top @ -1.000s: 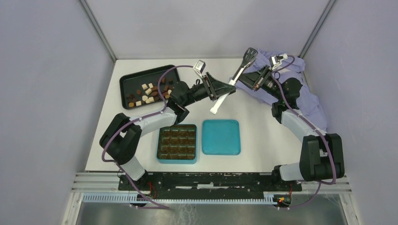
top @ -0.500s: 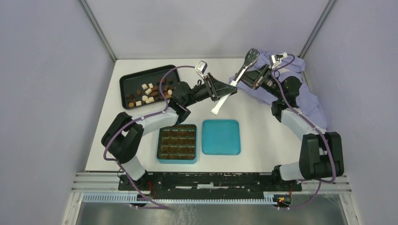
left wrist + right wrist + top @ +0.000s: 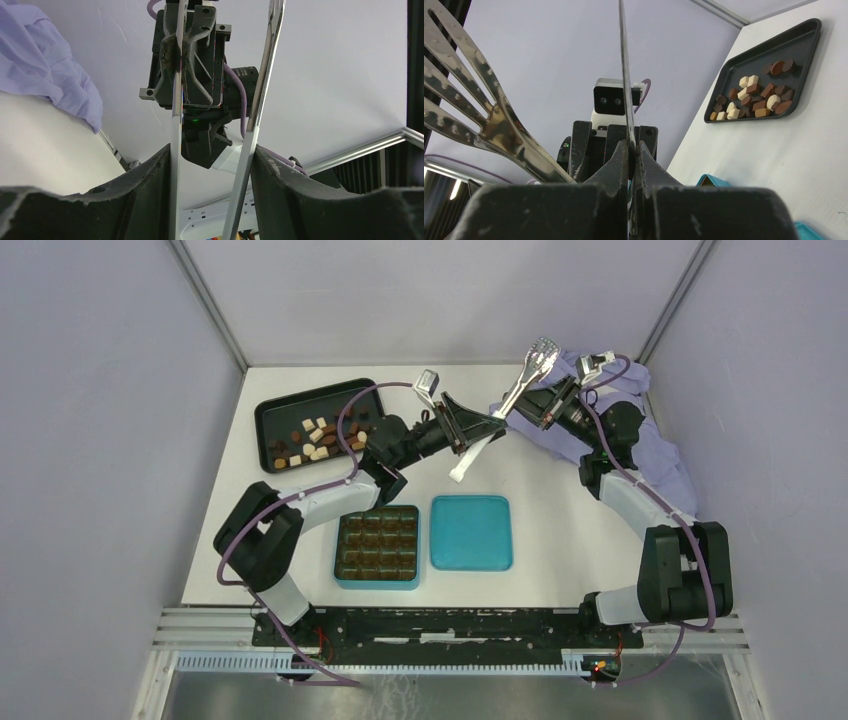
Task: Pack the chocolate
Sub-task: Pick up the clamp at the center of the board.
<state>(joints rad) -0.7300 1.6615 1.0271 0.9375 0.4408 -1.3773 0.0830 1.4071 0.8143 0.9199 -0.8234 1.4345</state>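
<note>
The chocolate (image 3: 315, 438) lies as several brown, tan and cream pieces in a black tray (image 3: 275, 410) at the back left, also seen in the right wrist view (image 3: 754, 97). Metal tongs (image 3: 520, 390) with a white handle hang in the air between both arms. My left gripper (image 3: 488, 426) holds the handle end: both tong arms (image 3: 175, 125) press against the inner faces of its fingers (image 3: 150, 175). My right gripper (image 3: 535, 406) is shut on one thin tong arm (image 3: 624, 75). The other slotted tong head (image 3: 479, 115) spreads away to the left.
A teal box with a brown grid insert (image 3: 377, 546) sits near the front, its teal lid (image 3: 471, 532) beside it on the right. A purple cloth (image 3: 650, 450) is bunched at the back right under the right arm. Grey walls enclose the table.
The tong heads have spread apart as my left jaws widened. My right gripper has closed on one tong arm. Both arms shifted only slightly.
</note>
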